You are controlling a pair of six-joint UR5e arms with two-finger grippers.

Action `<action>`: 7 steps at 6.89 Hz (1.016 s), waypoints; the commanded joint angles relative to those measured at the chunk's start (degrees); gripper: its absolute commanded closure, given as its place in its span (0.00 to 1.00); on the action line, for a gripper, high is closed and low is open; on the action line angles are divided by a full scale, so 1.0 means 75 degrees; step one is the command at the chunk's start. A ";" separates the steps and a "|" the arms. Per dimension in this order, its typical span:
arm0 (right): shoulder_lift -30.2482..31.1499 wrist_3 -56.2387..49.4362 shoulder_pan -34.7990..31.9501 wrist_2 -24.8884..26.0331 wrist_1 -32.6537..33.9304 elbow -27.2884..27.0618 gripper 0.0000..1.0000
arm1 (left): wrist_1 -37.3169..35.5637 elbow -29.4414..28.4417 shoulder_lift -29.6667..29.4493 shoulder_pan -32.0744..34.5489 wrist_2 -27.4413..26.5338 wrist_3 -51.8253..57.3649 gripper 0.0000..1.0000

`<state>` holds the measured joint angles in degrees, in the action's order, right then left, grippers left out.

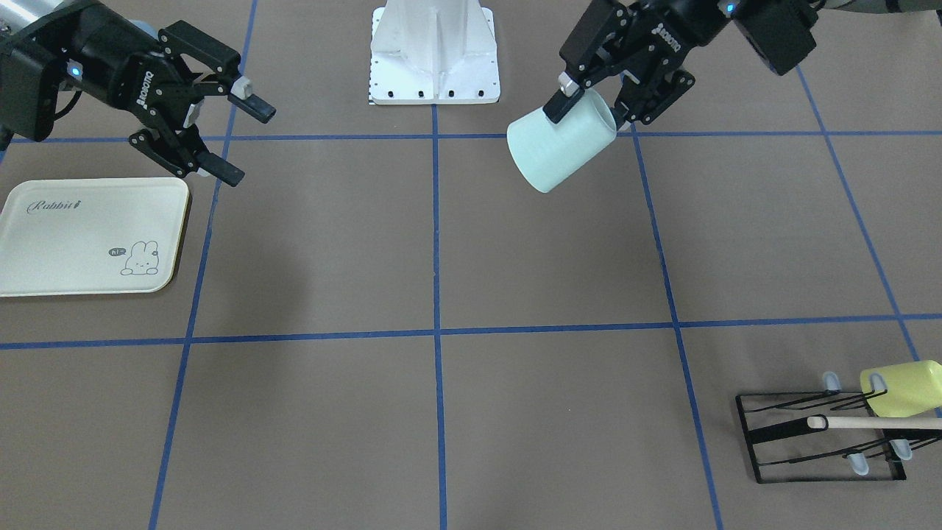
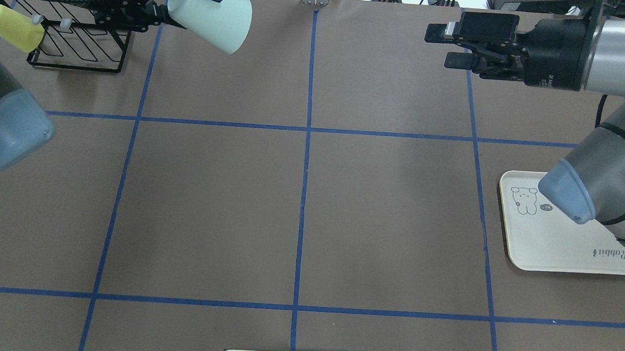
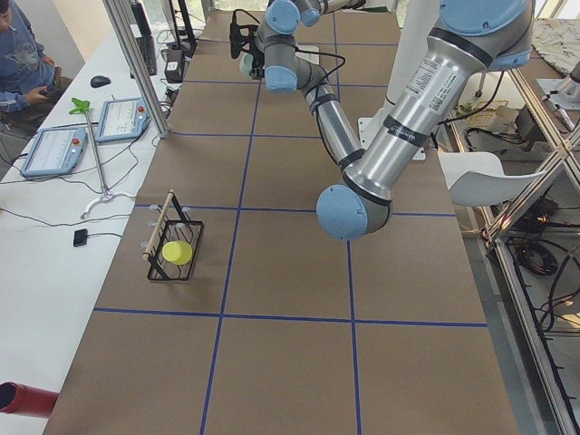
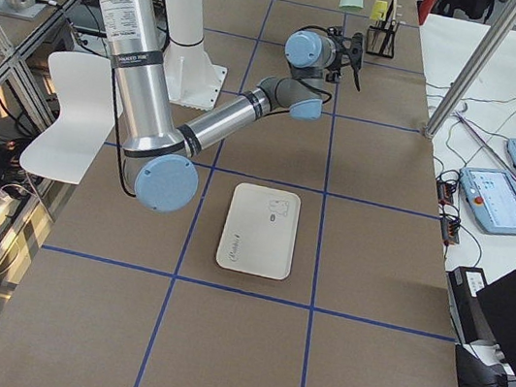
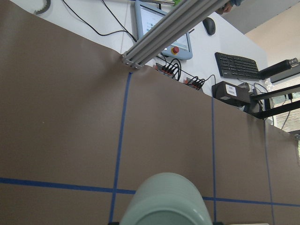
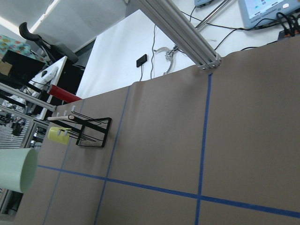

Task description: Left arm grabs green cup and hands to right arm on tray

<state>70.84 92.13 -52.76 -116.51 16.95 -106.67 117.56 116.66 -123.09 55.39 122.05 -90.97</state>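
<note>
The pale mint-green cup (image 1: 563,147) hangs tilted on its side in the air, held at its rim end by my left gripper (image 1: 592,110), which is shut on it. The cup also shows in the overhead view (image 2: 211,20) at the far left of the table, and fills the bottom of the left wrist view (image 5: 166,201). My right gripper (image 1: 246,143) is open and empty, high above the table's far right (image 2: 442,46), its jaws turned toward the cup. The cream "Rabbit" tray (image 1: 73,243) lies flat and bare below the right arm (image 2: 558,245).
A black wire rack (image 1: 817,442) with a wooden bar stands at the far left corner, with a yellow-green cup (image 1: 905,386) on it. The white robot base (image 1: 434,51) is at the near middle edge. Blue tape lines grid the brown table.
</note>
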 commanded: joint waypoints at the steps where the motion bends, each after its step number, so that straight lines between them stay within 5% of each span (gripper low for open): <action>1: -0.0035 0.1117 0.0668 0.1045 -0.1620 -0.0005 0.01 | 0.0283 0.0428 -0.0100 -0.0085 0.0004 -0.0466 1.00; 7: -0.0773 0.2820 0.2322 0.3203 -0.3429 -0.0168 0.01 | 0.2580 0.0430 -0.0100 -0.0835 -0.0008 -0.2410 1.00</action>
<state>65.56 112.12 -37.11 -95.00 -6.63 -107.57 134.43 119.83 -123.84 49.68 122.02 -106.75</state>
